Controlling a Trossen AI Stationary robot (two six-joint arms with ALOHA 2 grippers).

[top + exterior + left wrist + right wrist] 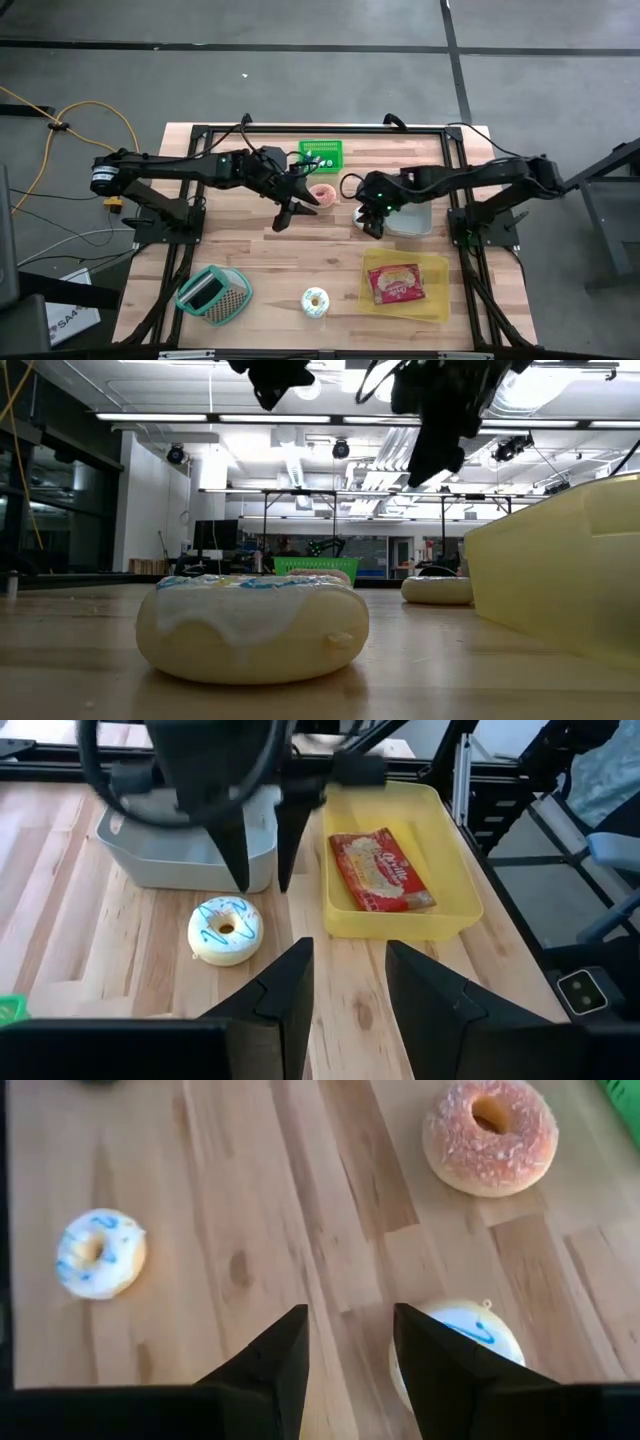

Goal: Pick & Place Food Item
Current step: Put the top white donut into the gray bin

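Observation:
Three doughnuts lie flat on the wooden table: a pink sugared one (490, 1135) near the green basket (322, 155), a white-iced one with blue squiggles (225, 930) toward the near edge, and a cream one with blue marks (465, 1342) beside my right gripper's finger. My right gripper (350, 1355) hangs open above the table's middle, slanting down, with bare wood between its fingers. My left gripper (348, 990) is open too, raised over the table left of the pink doughnut, and holds nothing. A red snack packet (380, 870) lies in the yellow tray (450, 890).
A grey tub (185, 855) stands under the right arm, next to the yellow tray at the near right. A teal-and-white item (213, 293) lies at the near left. Bare wood shows between the two grippers and the near edge.

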